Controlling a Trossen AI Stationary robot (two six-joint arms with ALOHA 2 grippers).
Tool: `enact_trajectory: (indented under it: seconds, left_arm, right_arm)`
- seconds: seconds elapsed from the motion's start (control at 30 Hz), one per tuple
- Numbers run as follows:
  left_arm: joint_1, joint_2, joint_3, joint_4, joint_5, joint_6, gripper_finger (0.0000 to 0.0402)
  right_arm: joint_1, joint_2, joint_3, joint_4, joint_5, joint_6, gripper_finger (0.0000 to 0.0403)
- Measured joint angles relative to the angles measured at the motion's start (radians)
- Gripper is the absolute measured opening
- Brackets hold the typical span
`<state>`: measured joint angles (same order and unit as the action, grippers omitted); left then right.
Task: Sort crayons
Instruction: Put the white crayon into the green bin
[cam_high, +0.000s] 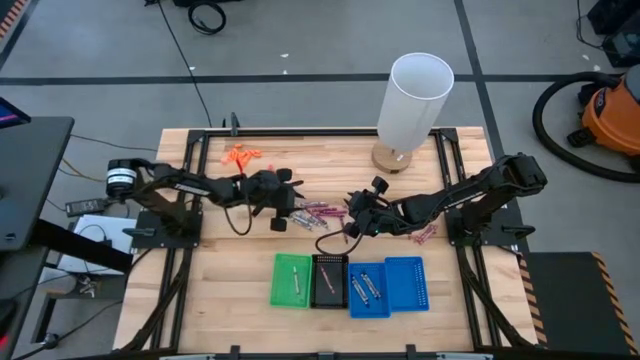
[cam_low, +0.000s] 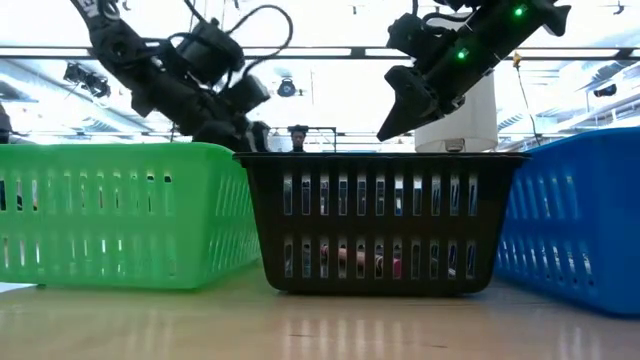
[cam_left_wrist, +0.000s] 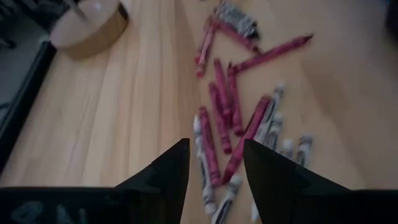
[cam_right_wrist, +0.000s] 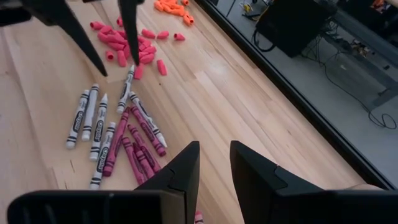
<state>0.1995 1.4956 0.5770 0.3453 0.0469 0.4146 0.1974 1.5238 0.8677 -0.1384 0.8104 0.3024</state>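
Loosely, crayons (cam_left_wrist: 227, 121) lie flat pointing many ways under the open, empty left tool (cam_left_wrist: 214, 163).

I saw left gripper (cam_left_wrist: 214, 168) hovering with fingers apart; right gripper (cam_right_wrist: 214, 165) low, fingers parted, empty.
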Motion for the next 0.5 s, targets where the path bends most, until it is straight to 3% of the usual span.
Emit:
enact_trajectory:
  seconds: [0.5]
  left_arm:
    - [0.139, 0.09, 0.0, -0.08, 0.175, 0.02, 0.0162]
  right_arm:
    - [0.0, 0.0, 0.0, 0.012, 0.0, 0.001, 0.0098]
